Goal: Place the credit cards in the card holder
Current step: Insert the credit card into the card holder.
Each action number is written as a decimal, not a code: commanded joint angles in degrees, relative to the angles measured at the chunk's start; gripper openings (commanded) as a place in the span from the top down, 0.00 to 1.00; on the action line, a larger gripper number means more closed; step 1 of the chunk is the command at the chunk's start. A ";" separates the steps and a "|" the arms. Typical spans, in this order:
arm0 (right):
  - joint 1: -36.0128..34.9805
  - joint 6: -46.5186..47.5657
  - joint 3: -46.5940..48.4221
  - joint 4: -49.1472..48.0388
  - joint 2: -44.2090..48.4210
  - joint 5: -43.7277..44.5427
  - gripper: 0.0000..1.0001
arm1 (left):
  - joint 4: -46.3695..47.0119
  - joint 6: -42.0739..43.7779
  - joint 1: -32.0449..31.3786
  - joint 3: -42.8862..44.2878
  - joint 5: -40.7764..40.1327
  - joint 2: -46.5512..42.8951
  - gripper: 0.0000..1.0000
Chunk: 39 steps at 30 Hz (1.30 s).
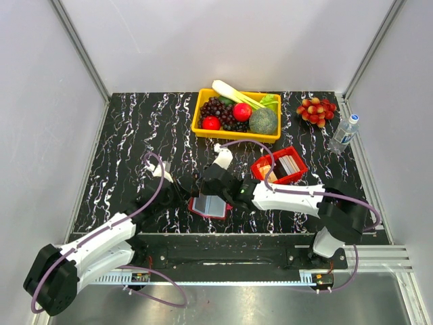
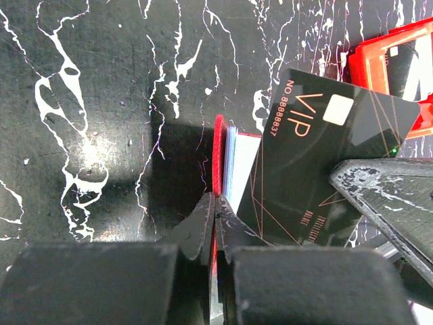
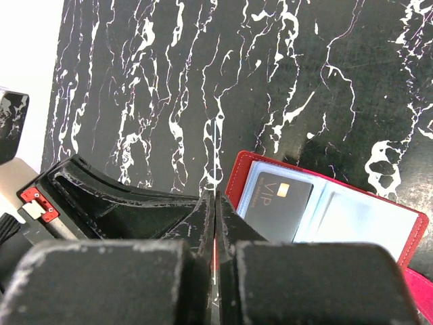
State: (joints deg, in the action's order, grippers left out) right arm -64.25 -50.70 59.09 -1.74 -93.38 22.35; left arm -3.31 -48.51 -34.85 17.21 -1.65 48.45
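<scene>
The dark red card holder (image 1: 211, 206) lies open near the table's front, its pale blue-grey faces up. My left gripper (image 1: 190, 196) is shut on its left cover, seen edge-on in the left wrist view (image 2: 218, 149) between my closed jaws (image 2: 216, 198). My right gripper (image 1: 212, 189) is shut on a black VIP card (image 2: 325, 156), held tilted over the holder. In the right wrist view that card is a thin edge-on line (image 3: 216, 156) above my jaws (image 3: 216, 196). Another black VIP card (image 3: 277, 203) sits in a pocket of the holder (image 3: 237, 175). More cards (image 1: 287, 164) stand in a red tray.
The bright red tray (image 1: 262, 166) stands just right of the grippers and shows in the left wrist view (image 2: 379, 61). A yellow basket (image 1: 196, 122) of toy fruit and vegetables is behind. A bunch of red fruit (image 1: 316, 110) and a water bottle (image 1: 344, 133) stand at the back right.
</scene>
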 commanded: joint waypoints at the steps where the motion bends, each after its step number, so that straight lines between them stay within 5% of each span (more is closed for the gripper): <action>1: -0.88 -0.54 2.61 0.50 -0.83 6.47 1.00 | 2.78 -0.71 0.13 0.19 1.12 -0.81 1.00; 29: -1.76 2.53 5.16 9.47 -2.68 9.99 1.00 | 3.13 -0.71 0.13 -0.42 1.03 -0.55 1.00; 39: -1.76 1.92 5.16 4.55 -3.03 7.36 1.00 | 3.05 -0.71 0.13 -0.43 1.04 -0.28 1.00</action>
State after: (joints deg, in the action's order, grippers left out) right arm -65.36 -48.84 61.89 5.21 -95.77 28.88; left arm -3.29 -48.53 -34.85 17.19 -1.65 48.47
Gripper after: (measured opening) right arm 0.010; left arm 0.023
